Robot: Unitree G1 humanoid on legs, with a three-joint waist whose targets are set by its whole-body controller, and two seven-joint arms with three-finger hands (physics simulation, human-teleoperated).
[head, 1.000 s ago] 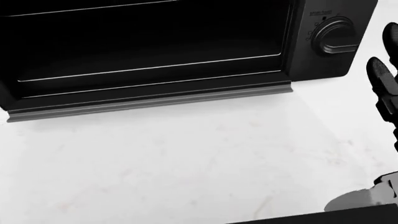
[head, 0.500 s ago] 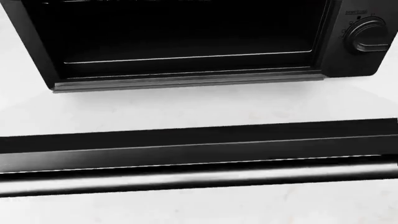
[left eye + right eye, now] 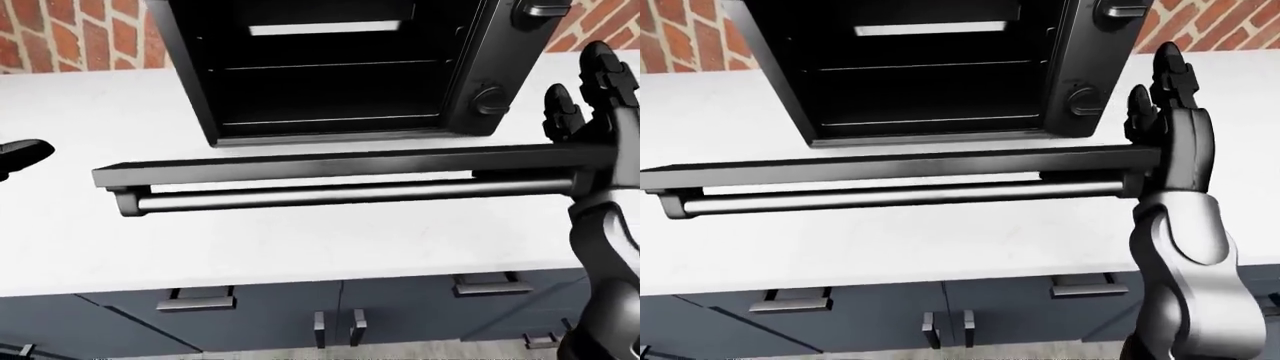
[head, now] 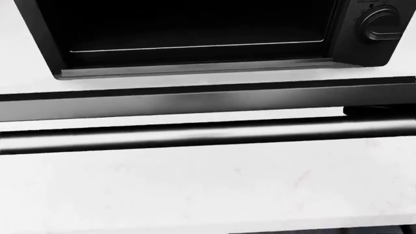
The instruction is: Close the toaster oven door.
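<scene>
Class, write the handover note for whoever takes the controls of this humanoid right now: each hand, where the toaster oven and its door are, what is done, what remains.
Right hand: fingers open and upright at the right end of the black drop-down door, beside its steel bar handle; no grasp.
Left hand: only dark fingertips at the left-eye view's left edge, state unclear.
Black toaster oven sits on the white counter, cavity exposed.
Done: hand reached the door.
Left: swing the door up until it shuts.
</scene>
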